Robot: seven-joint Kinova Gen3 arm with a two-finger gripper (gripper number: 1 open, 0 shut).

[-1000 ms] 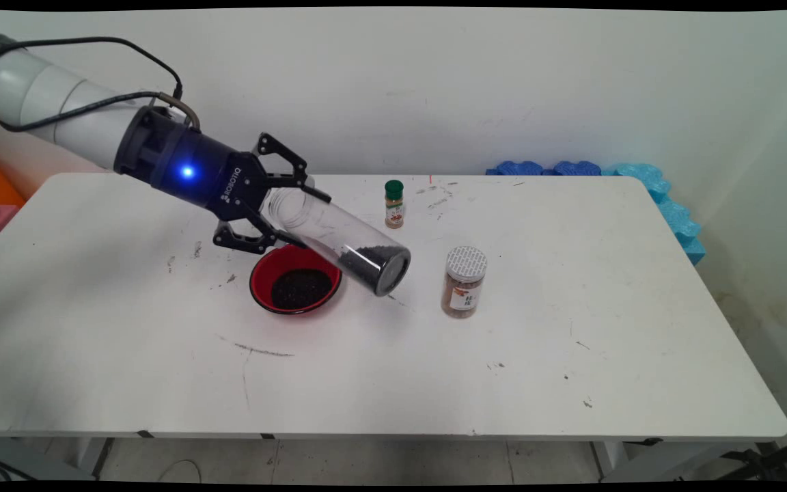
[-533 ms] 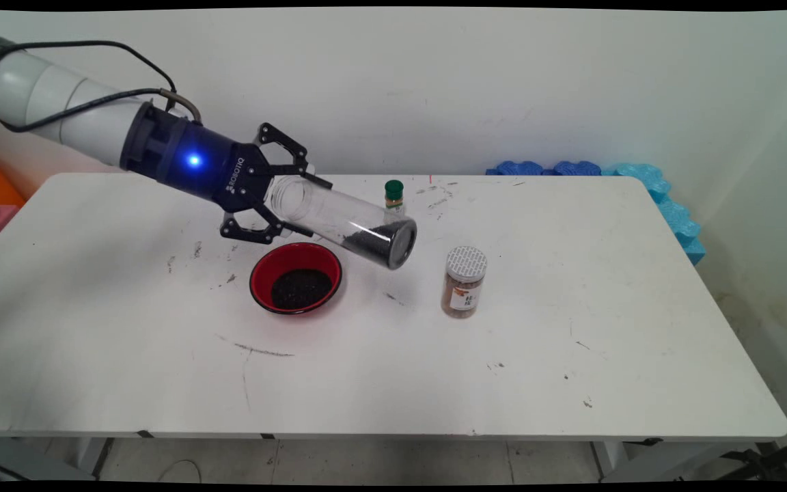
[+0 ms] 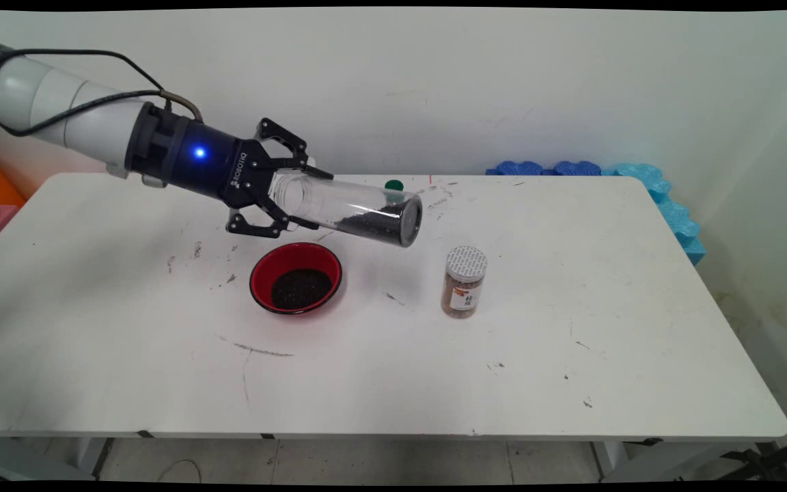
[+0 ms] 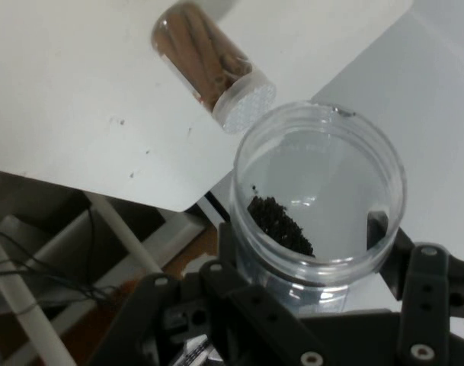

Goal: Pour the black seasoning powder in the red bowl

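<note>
White table (image 3: 571, 383) below; my gripper (image 3: 289, 197), lettered ROBOTIQ, grasps a clear jar (image 3: 352, 215) near its mouth, above the red bowl (image 3: 296, 277), hiding most of a green-capped bottle (image 3: 393, 184).

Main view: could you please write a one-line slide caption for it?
Pincer holds a clear jar of dark grains nearly level above a red bowl, beside a brown spice jar on a white table.
</note>
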